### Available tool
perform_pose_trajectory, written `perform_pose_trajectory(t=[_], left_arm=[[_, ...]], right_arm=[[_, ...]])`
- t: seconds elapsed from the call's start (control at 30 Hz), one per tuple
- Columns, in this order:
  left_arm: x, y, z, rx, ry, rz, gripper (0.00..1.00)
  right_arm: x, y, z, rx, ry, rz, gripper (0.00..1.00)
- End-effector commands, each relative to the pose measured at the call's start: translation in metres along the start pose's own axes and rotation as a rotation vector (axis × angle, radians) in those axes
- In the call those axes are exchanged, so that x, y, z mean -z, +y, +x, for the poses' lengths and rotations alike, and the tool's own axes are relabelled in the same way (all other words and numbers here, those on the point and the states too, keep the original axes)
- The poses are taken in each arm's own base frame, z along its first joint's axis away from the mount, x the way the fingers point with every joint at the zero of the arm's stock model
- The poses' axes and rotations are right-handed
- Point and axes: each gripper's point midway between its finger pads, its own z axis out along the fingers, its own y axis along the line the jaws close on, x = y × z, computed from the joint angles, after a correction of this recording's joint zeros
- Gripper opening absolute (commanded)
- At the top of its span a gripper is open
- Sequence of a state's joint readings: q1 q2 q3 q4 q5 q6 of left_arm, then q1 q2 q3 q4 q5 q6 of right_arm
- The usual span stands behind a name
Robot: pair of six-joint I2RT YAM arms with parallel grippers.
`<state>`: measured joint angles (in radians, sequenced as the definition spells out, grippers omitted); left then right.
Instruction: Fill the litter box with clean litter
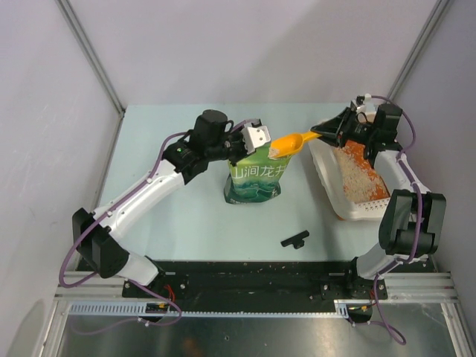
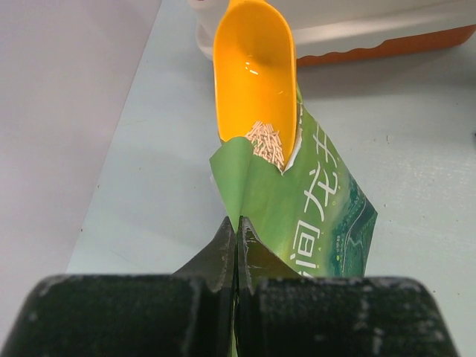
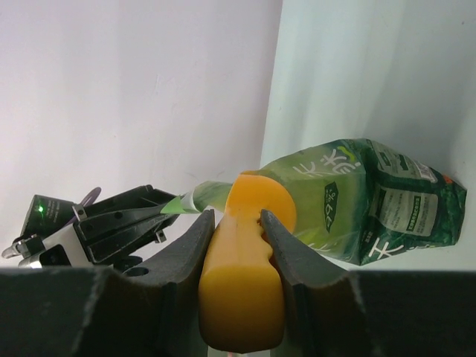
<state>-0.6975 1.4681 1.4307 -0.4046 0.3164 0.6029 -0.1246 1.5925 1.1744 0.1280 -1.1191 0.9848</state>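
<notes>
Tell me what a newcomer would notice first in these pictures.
The bright orange scoop sits at centre, gripped by the right hand, its bowl holding a little clean litter at the mouth of the green bag. The left hand pinches the bag's top edge. On the right, the white litter box already holds a pale layer of litter.

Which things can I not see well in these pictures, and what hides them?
Inside of the green printed bag: all views, its own walls and the orange plastic scoop cover the opening.
White plastic litter box, orange inside: top view, right arm covers its far end; left wrist view, top edge cuts it off.
Small black object: top view, too small to identify.
</notes>
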Motion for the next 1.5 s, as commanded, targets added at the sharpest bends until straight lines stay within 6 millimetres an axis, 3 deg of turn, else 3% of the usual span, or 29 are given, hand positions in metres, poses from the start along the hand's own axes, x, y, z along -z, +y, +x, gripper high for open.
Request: perform_pose_trajectory(t=[0.0, 0.43, 0.7, 0.9, 1.13, 1.47], left_arm=[[0.010, 0.017, -0.029, -0.043, -0.066, -0.056, 0.00], [0.005, 0.019, -0.030, -0.034, -0.065, -0.055, 0.00], [0.006, 0.017, -0.024, -0.048, -0.051, -0.054, 0.00], [0.002, 0.019, -0.023, -0.053, -0.044, -0.056, 0.00], [-0.003, 0.023, -0.024, -0.062, -0.042, -0.057, 0.00], [-0.012, 0.019, -0.024, -0.082, -0.051, -0.019, 0.00]], right_arm=[[0.014, 0.017, -0.005, 0.065, -0.002, -0.053, 0.00], [0.018, 0.005, -0.009, -0.001, 0.016, -0.076, 0.00], [0.028, 0.021, -0.018, -0.021, 0.002, -0.134, 0.00], [0.035, 0.009, -0.007, -0.068, 0.012, -0.153, 0.00], [0.063, 0.007, -0.028, -0.077, -0.093, -0.146, 0.00], [0.105, 0.012, -0.033, -0.051, -0.226, -0.114, 0.00]])
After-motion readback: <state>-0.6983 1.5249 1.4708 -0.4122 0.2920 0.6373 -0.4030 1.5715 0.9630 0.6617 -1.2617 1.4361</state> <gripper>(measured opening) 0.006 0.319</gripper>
